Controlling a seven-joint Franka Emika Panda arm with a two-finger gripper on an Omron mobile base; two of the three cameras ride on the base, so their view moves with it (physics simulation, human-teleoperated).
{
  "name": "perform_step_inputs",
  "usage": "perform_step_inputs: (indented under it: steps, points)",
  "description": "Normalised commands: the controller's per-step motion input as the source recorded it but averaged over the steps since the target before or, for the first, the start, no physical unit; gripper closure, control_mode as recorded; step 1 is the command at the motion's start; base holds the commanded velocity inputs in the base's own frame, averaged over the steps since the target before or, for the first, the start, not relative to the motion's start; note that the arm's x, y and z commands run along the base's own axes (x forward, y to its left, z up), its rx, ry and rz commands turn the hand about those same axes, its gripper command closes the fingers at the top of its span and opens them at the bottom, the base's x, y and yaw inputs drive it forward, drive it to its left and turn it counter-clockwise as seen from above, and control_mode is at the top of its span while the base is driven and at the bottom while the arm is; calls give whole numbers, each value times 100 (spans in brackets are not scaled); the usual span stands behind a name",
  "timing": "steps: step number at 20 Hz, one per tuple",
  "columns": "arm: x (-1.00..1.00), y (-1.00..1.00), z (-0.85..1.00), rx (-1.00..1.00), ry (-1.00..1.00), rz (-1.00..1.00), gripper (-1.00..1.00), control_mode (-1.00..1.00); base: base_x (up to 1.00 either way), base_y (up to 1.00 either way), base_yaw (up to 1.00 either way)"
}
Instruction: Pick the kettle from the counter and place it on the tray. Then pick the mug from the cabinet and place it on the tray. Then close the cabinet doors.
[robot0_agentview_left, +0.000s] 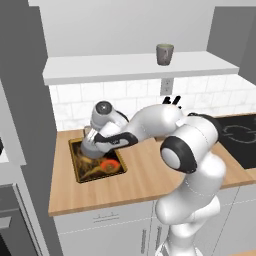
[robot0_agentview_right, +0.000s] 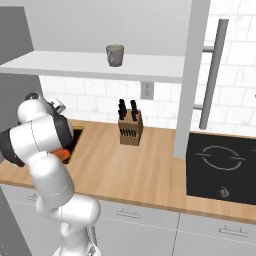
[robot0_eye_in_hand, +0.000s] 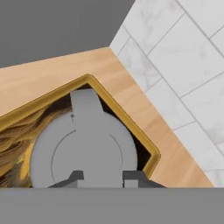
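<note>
Over the tray (robot0_agentview_left: 80, 170) at the table's (robot0_agentview_left: 145, 185) left end, the arm reaches down. Right of the tray, the mug (robot0_agentview_right: 114, 55) waits on the cabinet shelf. Inside the tray sits the kettle (robot0_eye_in_hand: 83, 153), the tool (robot0_eye_in_hand: 103, 177) low over its lid; whether it grips or has let go, I cannot tell.

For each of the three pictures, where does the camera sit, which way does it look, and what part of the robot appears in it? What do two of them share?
Left base view: behind the arm, to its left, looking down over the light wooden countertop; the white arm reaches to the gold-rimmed rectangular tray.
Right base view: behind, to its right, facing the wooden knife block and black stovetop; the arm fills the lower left.
Hand view: on the hand, looking down at the rounded grey metal kettle in the tray; the gripper has its jaws at the bottom.
Both base views share the grey-green mug on the shelf.
</note>
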Motion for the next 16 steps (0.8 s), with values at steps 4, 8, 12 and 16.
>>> perform_step_inputs:
  steps: [4, 8, 12, 16]
  points:
    - [23, 1, -19, 0, -3, 0, 100, -100, 0, 0, 0]
    - [8, 0, -17, 0, -2, 0, 100, -100, 0, 0, 0]
    - [4, 2, -16, 0, 0, 0, 100, -100, 0, 0, 0]
    - [2, 16, -18, 0, 0, 0, -100, -100, 0, 0, 0]
